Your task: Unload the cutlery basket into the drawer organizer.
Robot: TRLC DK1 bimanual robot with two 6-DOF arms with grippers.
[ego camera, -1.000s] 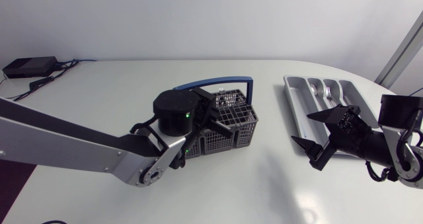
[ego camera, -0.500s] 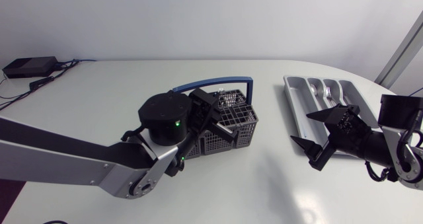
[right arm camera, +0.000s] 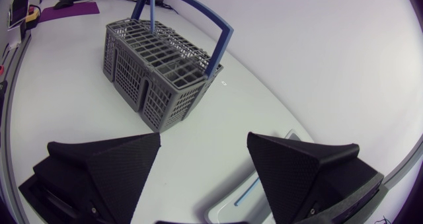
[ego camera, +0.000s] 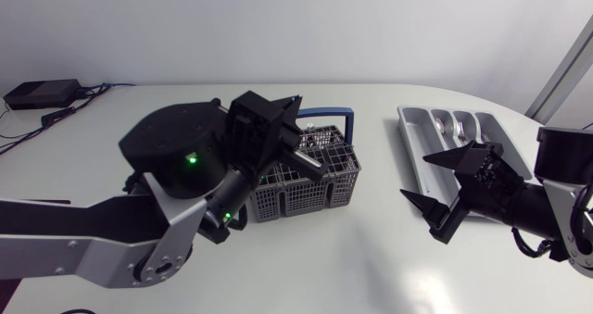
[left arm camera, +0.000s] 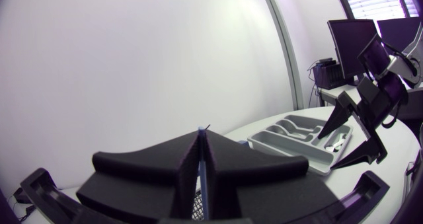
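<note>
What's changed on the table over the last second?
The left arm rose from the cutlery basket, carrying the left gripper upward, shut on a thin blue utensil. The basket, the drawer organizer and the open right gripper beside it stayed about where they were.

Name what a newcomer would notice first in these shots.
The left arm looms large in the head view over the grey cutlery basket at table centre, with its claw shut on a thin blue stick. To the right, the right claw hangs open beside the grey drawer organizer, which already holds forks.
</note>
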